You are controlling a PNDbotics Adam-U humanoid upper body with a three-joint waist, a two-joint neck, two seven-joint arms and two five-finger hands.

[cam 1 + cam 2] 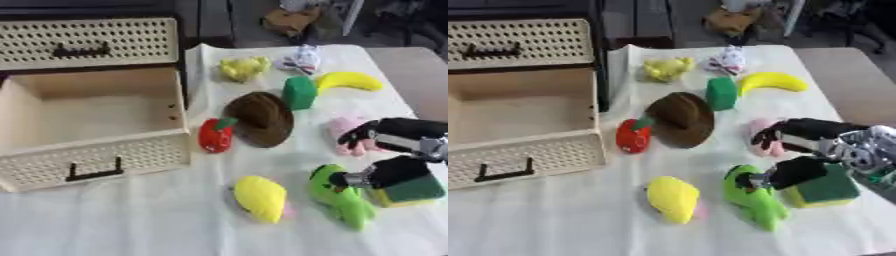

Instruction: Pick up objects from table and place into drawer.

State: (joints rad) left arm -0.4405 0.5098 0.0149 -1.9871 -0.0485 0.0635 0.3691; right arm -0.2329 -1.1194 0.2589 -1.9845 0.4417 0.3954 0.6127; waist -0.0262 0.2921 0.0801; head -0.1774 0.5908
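Observation:
A cream perforated drawer [96, 162] stands pulled out at the left, with nothing showing inside. On the white cloth lie a red pepper toy [214, 136], a brown hat [261, 118], a green block [299, 92], a banana [350, 80], a yellow plush [243, 67], a yellow lemon-shaped toy [260, 197] and a green plush [341, 197]. My right hand [820, 131] reaches in from the right, open. Its fingers hover over a pink plush [344, 126], and its thumb sits above the green plush. It holds nothing. My left hand shows in neither view.
A second perforated drawer [87, 42] with a black handle sits shut behind the open one. A small white and pink thing [302, 60] lies at the cloth's far edge. Bare cloth [114, 220] spreads in front of the drawer. The table's right edge [420, 75] is close to my arm.

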